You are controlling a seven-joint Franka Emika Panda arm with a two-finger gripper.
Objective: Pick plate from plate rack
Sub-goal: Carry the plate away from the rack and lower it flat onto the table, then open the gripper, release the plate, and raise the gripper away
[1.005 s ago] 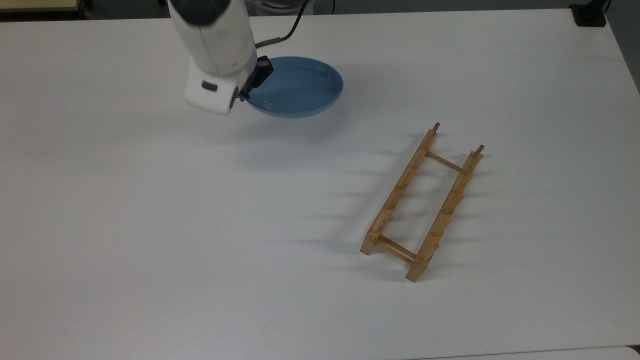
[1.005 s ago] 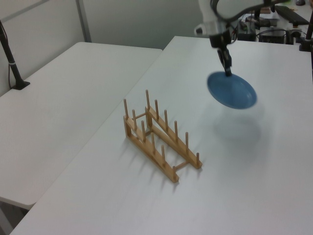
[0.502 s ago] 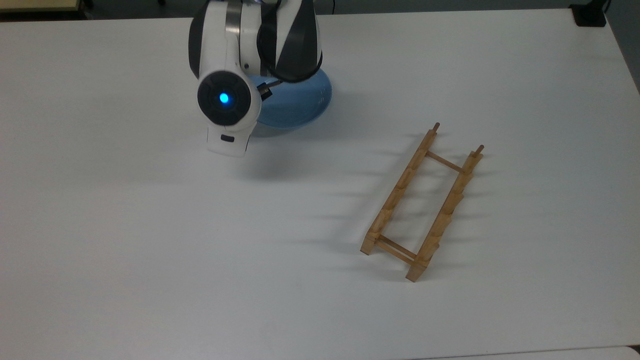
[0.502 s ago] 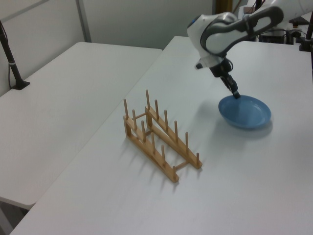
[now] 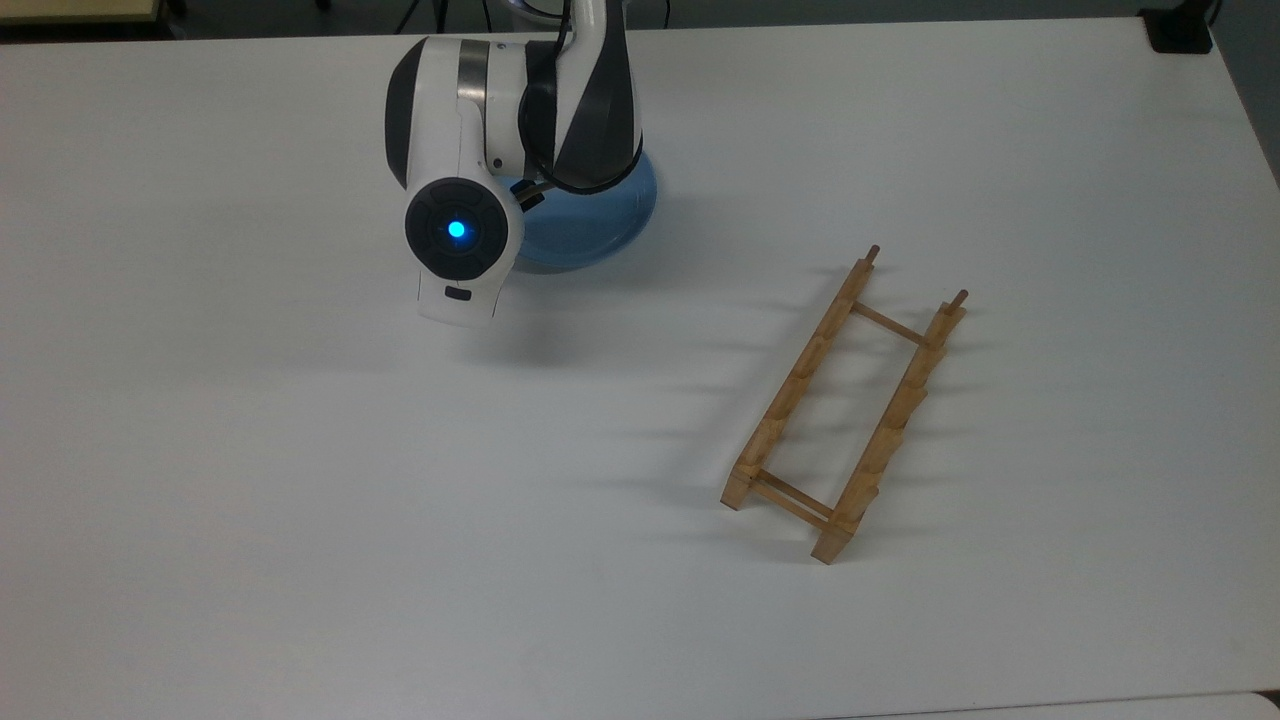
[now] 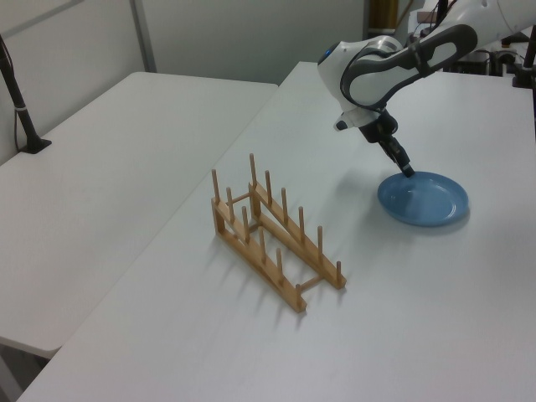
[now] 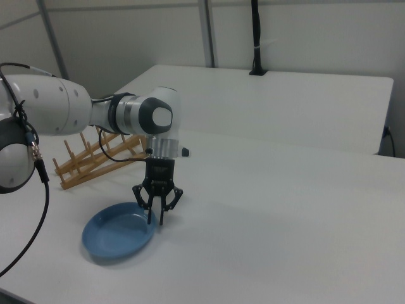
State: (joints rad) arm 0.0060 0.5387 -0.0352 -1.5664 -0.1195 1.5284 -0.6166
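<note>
**Right view: end effector opening at the plate's rim, plate flat on the counter**

I see the arm (image 7: 57,114) reach in from the right view's left, its forearm about level and its wrist bent so the end effector (image 7: 155,218) points down at a slant. The fingers (image 7: 150,214) stand close together, one on each side of the rim of the plate (image 7: 117,234), letting go of its edge on the right view's right. In the left view the end effector (image 6: 408,172) slants down from the wrist onto the plate's (image 6: 423,199) far rim. From the top view the wrist housing (image 5: 460,230), with a blue light lit on it, covers part of the plate (image 5: 590,225).

The plate lies flat, open side up, on the white counter (image 5: 300,500), well apart from the plate rack (image 5: 800,385). The rack stands on the counter with its pegs upright and no dish in it; in the left view it (image 6: 260,266) is nearer the camera than the plate, in the right view it (image 7: 88,161) sits behind the arm.

A second white table (image 6: 109,167) stands just beside the counter, with a black post (image 6: 17,92) clamped at its edge. Pale partition walls (image 7: 316,38) close off the room behind.
</note>
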